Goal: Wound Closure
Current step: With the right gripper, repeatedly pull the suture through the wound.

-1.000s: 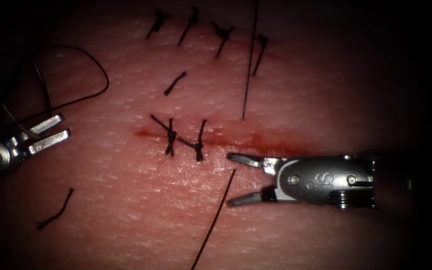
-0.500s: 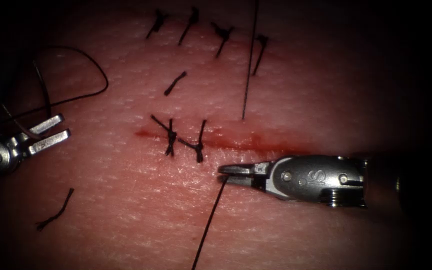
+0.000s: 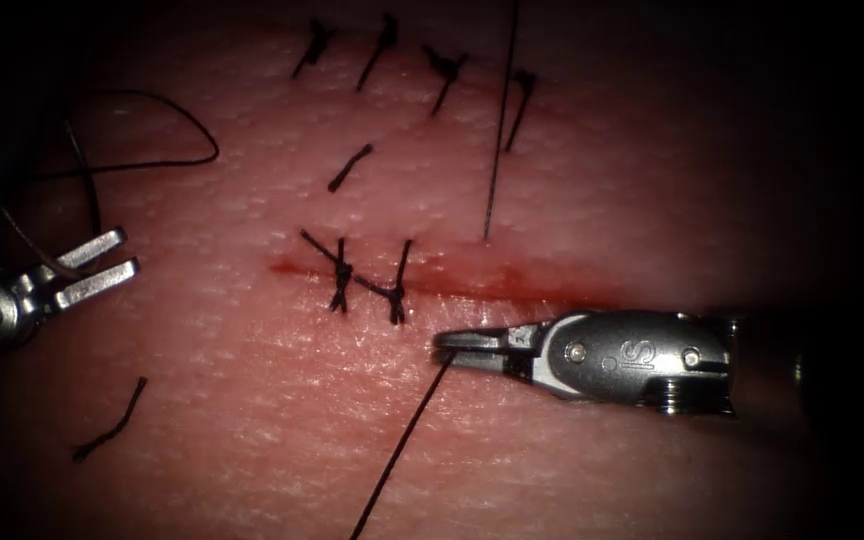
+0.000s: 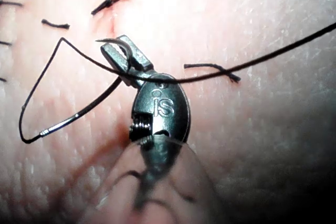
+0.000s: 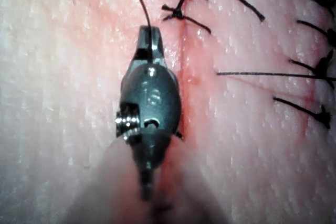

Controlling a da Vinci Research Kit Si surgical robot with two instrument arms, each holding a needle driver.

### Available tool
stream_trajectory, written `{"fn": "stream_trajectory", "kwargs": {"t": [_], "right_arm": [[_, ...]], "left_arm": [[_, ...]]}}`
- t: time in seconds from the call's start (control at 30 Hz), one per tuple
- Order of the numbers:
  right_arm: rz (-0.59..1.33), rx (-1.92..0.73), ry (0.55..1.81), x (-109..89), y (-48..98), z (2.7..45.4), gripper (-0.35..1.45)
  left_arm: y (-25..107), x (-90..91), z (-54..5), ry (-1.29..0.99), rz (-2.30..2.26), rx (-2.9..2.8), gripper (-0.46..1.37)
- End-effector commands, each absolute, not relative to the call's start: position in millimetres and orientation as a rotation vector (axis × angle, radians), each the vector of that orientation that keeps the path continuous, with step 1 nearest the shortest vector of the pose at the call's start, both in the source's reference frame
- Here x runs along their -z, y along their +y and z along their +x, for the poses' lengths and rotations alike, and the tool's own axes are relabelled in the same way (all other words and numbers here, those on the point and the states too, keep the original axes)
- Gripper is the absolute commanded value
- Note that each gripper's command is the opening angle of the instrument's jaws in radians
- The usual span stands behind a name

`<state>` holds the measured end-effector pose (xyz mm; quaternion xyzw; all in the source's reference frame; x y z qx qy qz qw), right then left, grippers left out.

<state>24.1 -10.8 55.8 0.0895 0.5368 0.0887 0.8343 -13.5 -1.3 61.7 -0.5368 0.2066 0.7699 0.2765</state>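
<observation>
Right needle driver (image 3: 444,348), jaws closed on the thread (image 3: 397,450), lying just below the cut (image 3: 512,285) beside the two knotted stitches (image 3: 367,280). Left needle driver (image 3: 122,252) at far left, well clear of the cut, clamping the curved needle (image 4: 118,45) near its middle, out of the tissue (image 3: 252,420).

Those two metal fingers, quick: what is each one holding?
Left tool: closed on the needle, off the tissue.
Right tool: closed on the thread.
</observation>
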Motion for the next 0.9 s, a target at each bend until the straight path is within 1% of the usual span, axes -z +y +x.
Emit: {"fn": "stream_trajectory", "kwargs": {"t": [0.03,0.4,0.6,0.9], "right_arm": [[0.200,-0.198,1.131,-55.6,-11.3,24.1,-0.35],[0.246,-0.170,1.099,-52.9,-16.1,24.6,-0.35],[0.296,-0.146,1.115,-50.7,-17.1,24.5,-0.35],[0.323,-0.114,1.116,-48.6,-20.1,24.5,-0.35]], "left_arm": [[-1.3,-61.7,-13.5,0.546,-1.447,-2.073,-0.35],[-1.3,-61.7,-13.6,0.547,-1.446,-2.073,-0.35],[-1.3,-61.8,-13.6,0.548,-1.447,-2.073,-0.35],[-1.4,-61.9,-13.9,0.544,-1.454,-2.074,-0.35]]}}
